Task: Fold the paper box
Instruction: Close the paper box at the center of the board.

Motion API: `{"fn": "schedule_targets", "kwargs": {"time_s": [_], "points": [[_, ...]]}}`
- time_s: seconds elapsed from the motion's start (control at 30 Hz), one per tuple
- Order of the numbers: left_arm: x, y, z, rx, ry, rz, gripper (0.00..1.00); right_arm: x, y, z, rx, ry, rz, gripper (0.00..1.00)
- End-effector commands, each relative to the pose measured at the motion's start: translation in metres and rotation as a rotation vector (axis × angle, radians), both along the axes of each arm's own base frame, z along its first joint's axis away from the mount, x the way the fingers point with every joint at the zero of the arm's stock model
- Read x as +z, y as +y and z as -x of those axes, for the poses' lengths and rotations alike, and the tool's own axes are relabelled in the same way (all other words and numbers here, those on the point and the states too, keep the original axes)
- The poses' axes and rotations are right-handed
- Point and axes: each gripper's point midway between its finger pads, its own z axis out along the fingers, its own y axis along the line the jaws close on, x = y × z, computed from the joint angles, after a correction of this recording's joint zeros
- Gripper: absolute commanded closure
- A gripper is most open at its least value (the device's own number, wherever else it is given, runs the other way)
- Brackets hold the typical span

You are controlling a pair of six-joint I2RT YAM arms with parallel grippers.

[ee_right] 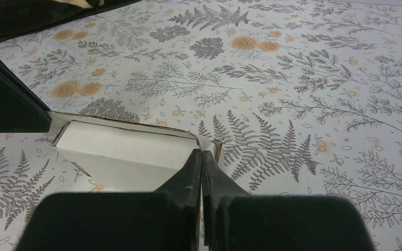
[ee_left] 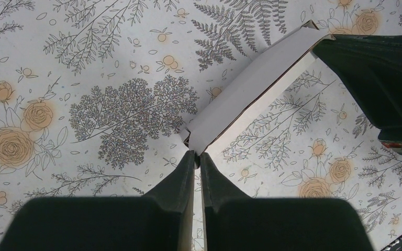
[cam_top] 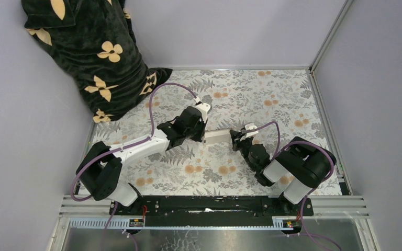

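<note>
So your left gripper (ee_left: pixel 197 157) and right gripper (ee_right: pixel 201 154) each pinch one end of the paper box (cam_top: pixel 217 136), fingers nearly pressed together, about mid-table (cam_top: pixel 272 94).

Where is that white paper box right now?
From above, the paper box is near the middle of the floral table, pinched between the left gripper on its left and the right gripper on its right.
</note>
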Motion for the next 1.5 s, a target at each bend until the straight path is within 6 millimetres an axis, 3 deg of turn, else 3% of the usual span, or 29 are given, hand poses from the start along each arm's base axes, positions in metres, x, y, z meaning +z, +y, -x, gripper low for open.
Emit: {"fn": "schedule_targets", "kwargs": {"time_s": [0.0, 0.7, 1.47], "points": [[0.009, -0.006, -0.012, 0.014, -0.019, 0.016, 0.88, -0.038, -0.006, 0.009, -0.001, 0.107, 0.104, 1.00], [0.012, -0.029, -0.029, 0.047, 0.131, 0.051, 0.87, -0.038, -0.004, 0.008, 0.003, 0.121, 0.113, 1.00], [0.013, -0.034, -0.041, 0.032, 0.274, 0.100, 0.85, -0.042, 0.003, 0.007, 0.027, 0.137, 0.135, 1.00]]}}
